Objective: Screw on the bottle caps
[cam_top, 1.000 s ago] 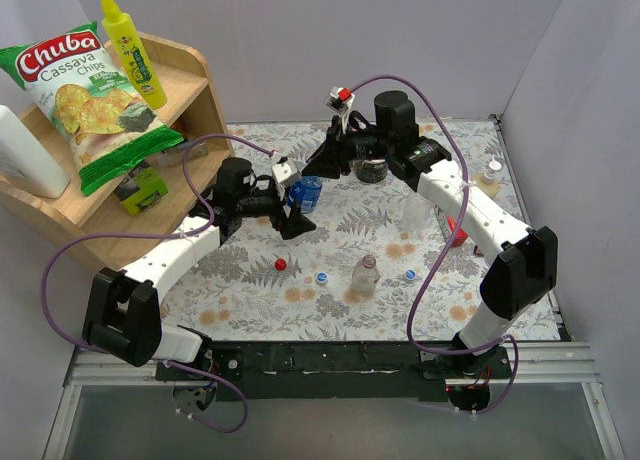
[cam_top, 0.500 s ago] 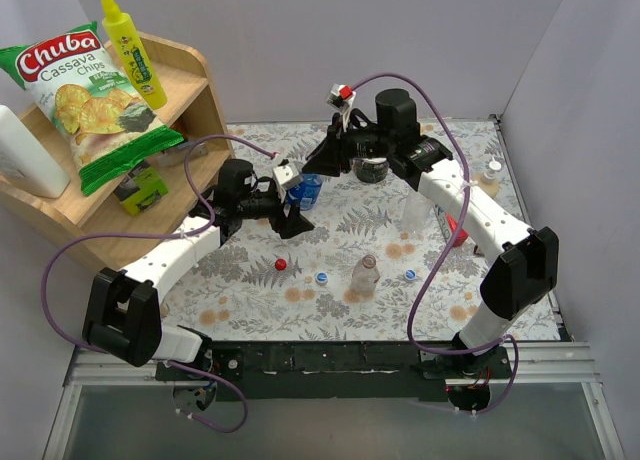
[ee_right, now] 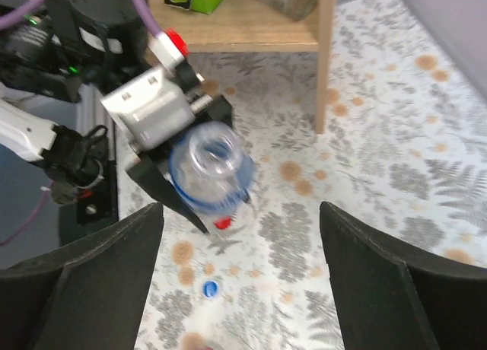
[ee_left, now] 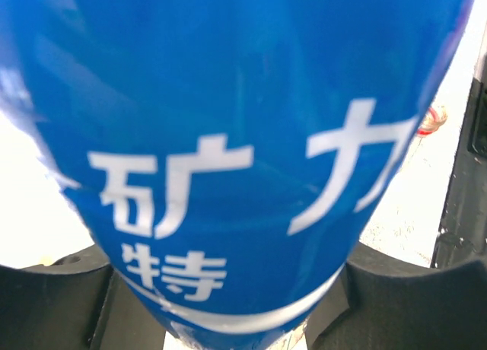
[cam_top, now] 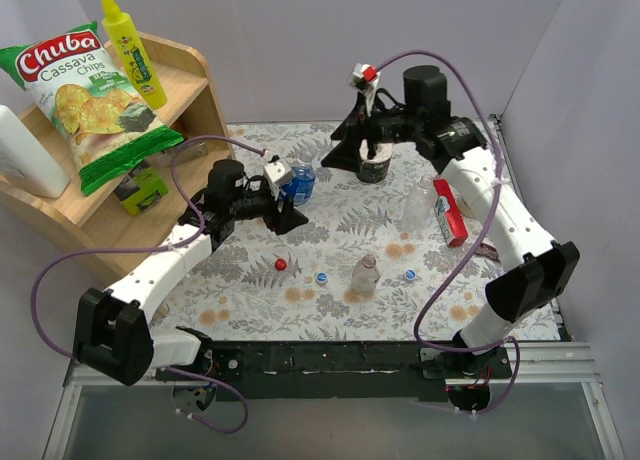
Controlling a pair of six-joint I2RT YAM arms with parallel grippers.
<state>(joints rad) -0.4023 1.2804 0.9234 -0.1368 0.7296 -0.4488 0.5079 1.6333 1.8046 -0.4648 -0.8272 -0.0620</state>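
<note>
My left gripper [cam_top: 292, 202] is shut on a blue-labelled bottle [cam_top: 302, 185] held up off the mat, and the label [ee_left: 228, 137] fills the left wrist view. The bottle's neck [ee_right: 209, 158] has a whitish cap on it. My right gripper [cam_top: 352, 148] hovers open behind and to the right of that bottle, and nothing lies between its fingers [ee_right: 84, 289]. A red cap [cam_top: 281, 264] and two blue caps [cam_top: 322, 277] [cam_top: 410, 275] lie loose on the mat. The red cap [ee_right: 222, 224] and one blue cap [ee_right: 210, 289] also show in the right wrist view.
A small clear bottle [cam_top: 365, 273] stands between the blue caps and another clear bottle [cam_top: 418, 208] stands to the right, beside a red packet [cam_top: 447, 212]. A dark jar [cam_top: 374, 168] sits under the right wrist. The wooden shelf [cam_top: 205, 105] rises at the left.
My right gripper has opened and drawn back up and to the right, away from the bottle's neck. My left gripper has closed on the blue-labelled bottle.
</note>
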